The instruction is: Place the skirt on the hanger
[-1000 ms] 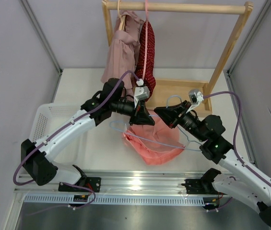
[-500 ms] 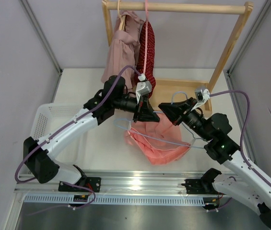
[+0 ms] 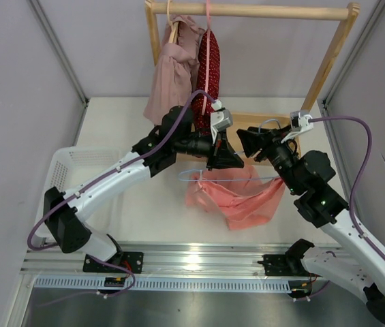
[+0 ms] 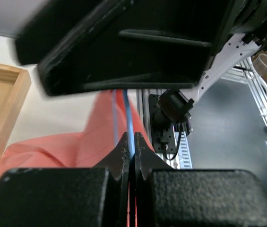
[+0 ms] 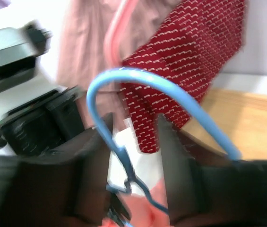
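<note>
The salmon-pink skirt (image 3: 236,196) hangs draped over the thin light-blue hanger (image 3: 199,173), lifted off the table below the rack. My left gripper (image 3: 237,163) is shut on the hanger's wire (image 4: 129,113), and the skirt (image 4: 72,146) shows behind it. My right gripper (image 3: 245,142) faces it from the right with its fingers (image 5: 95,156) apart. In the right wrist view the hanger's hook (image 5: 138,75) arches over those fingers and its neck runs down between them, close to the left one, unpinched. The skirt (image 5: 171,208) shows below.
A wooden rack (image 3: 247,10) at the back carries a mauve-pink garment (image 3: 172,75) and a dark red dotted garment (image 3: 209,75) on a pink hanger (image 5: 116,33). Its wooden base (image 3: 253,122) lies just behind the grippers. A white basket (image 3: 69,170) sits at left.
Both arms have carried the hanger and skirt up and to the right, toward the rack. My right gripper's fingers, shut on the hook before, now stand apart.
</note>
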### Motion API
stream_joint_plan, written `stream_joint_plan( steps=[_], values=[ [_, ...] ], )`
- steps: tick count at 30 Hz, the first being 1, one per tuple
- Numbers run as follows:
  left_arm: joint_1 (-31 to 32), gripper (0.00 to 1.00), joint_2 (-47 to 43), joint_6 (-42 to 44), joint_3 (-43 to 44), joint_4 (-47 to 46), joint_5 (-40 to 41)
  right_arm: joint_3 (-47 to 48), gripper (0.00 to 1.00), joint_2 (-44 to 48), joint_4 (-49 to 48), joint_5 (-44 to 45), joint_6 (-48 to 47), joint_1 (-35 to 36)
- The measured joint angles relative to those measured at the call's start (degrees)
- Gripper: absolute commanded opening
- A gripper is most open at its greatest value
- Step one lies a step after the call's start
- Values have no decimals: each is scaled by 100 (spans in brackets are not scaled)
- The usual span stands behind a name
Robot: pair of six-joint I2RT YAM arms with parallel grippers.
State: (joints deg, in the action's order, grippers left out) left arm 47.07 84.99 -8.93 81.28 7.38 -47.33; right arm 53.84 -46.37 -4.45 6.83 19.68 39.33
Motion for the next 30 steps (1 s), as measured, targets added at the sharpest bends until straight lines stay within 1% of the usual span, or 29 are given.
stream_joint_plan(
  steps=[2,4,5,6,7,10,14,20,26,30],
  values=[
    [70,0,63,-74,50,-66,157,57,64,-94,33,264,-66,0],
    [76,0,120,-151,87,-92,308,122,68,-177,83,466,-131,-4],
    [76,0,136,-164,96,-98,387,151,72,-208,98,538,-151,-4],
    [81,0,140,-168,105,-105,476,181,75,-240,129,614,-164,-4],
    [85,0,140,-168,118,-111,549,221,80,-275,168,697,-190,-9],
    [120,0,168,-199,229,-76,861,361,85,-372,308,940,-251,-9],
    [157,0,337,-291,442,-66,1143,560,99,-450,662,1478,-286,-33],
    [168,0,586,-358,599,-83,1456,597,99,-457,1093,1945,-289,-240],
    [179,0,774,-374,857,-57,1912,629,99,-433,1340,1965,-240,-570],
    [177,0,957,-415,1095,-37,2173,673,99,-391,1401,1943,-236,-632]
  ],
)
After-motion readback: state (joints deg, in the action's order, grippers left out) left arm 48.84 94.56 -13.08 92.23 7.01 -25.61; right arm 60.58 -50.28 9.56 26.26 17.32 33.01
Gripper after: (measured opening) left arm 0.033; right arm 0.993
